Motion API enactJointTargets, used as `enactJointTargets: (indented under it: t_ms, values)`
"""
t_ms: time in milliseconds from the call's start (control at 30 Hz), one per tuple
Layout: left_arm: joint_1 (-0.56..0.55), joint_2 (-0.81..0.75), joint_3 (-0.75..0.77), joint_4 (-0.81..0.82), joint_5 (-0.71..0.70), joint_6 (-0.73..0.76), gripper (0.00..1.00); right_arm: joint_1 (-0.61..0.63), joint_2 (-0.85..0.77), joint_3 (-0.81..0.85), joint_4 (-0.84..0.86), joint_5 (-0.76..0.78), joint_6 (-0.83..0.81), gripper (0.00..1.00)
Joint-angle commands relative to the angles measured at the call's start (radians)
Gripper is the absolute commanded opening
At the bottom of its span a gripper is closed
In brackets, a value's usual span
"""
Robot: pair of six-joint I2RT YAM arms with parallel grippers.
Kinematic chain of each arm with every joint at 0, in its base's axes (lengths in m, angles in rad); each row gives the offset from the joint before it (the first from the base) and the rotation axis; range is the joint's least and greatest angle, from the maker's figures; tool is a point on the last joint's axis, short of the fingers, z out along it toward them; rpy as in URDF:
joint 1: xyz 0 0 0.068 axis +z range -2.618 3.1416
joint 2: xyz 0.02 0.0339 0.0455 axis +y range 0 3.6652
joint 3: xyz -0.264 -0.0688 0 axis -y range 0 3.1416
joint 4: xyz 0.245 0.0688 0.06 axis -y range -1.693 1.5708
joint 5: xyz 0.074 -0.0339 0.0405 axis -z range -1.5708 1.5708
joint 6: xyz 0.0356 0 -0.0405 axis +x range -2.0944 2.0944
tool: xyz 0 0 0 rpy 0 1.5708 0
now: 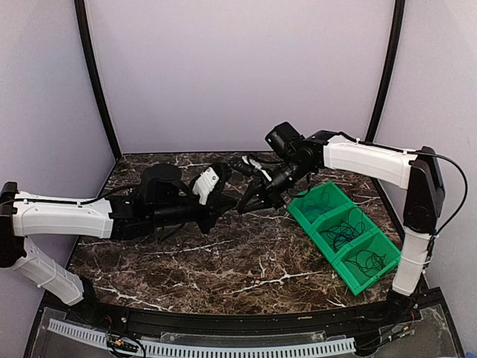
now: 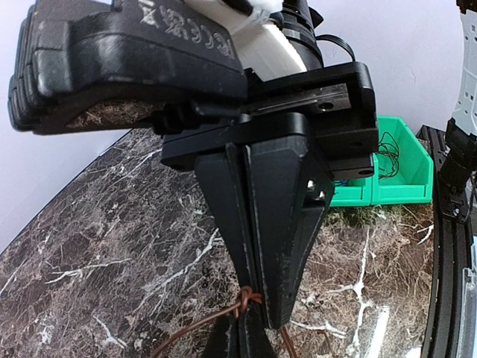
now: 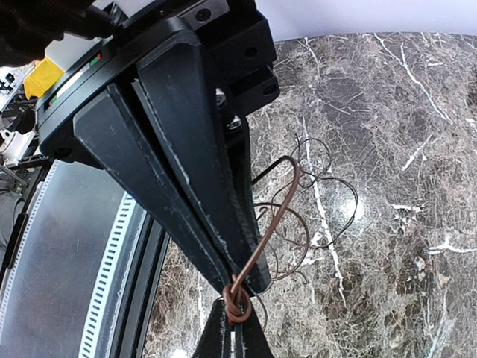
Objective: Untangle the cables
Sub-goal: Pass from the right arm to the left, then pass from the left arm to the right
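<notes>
A thin brown cord (image 3: pixel 279 216) with a small knot (image 3: pixel 237 302) is held above the marble table between both grippers, which meet tip to tip. My left gripper (image 1: pixel 223 211) is shut on the cord at the knot (image 2: pixel 250 300); its tips show at the bottom of its wrist view (image 2: pixel 250 335). My right gripper (image 1: pixel 248 203) is shut on the same knot from the other side (image 3: pixel 237 339). Thin dark cords (image 3: pixel 332 190) hang in loose loops from the brown one. Blue cord lies in the green bin's far compartment.
A green bin (image 1: pixel 313 222) with three compartments stands at the right and holds coils of black cable (image 1: pixel 344 230); it also shows in the left wrist view (image 2: pixel 406 175). A slotted cable tray (image 1: pixel 223 347) runs along the near edge.
</notes>
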Motion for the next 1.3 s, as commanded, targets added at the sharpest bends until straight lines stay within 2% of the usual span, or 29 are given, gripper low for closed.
enactJointTargets:
  t_ms: [0, 200, 267, 467, 600, 667, 1267]
  values:
    - [-0.004, -0.036, -0.008, 0.058, 0.007, -0.017, 0.00, -0.001, -0.006, 0.001, 0.011, -0.005, 0.001, 0.04]
    - [-0.002, -0.025, -0.003, 0.048, 0.021, -0.019, 0.00, -0.032, -0.047, 0.031, -0.049, 0.052, -0.072, 0.26]
    - [-0.001, -0.020, 0.003, 0.035, 0.032, -0.022, 0.00, -0.058, -0.091, 0.024, -0.040, 0.087, -0.091, 0.28]
    - [0.003, 0.015, 0.040, -0.024, 0.075, -0.041, 0.00, -0.068, -0.145, 0.028, -0.059, 0.167, -0.154, 0.23]
    - [0.005, 0.025, 0.045, -0.025, 0.104, -0.053, 0.00, -0.066, -0.163, 0.027, -0.042, 0.185, -0.163, 0.12]
    - [0.007, 0.027, 0.046, -0.019, 0.114, -0.061, 0.00, -0.063, -0.160, 0.021, -0.027, 0.195, -0.160, 0.10]
    - [0.037, 0.024, 0.019, 0.090, 0.180, -0.184, 0.00, 0.062, -0.145, -0.021, -0.009, 0.300, -0.209, 0.08]
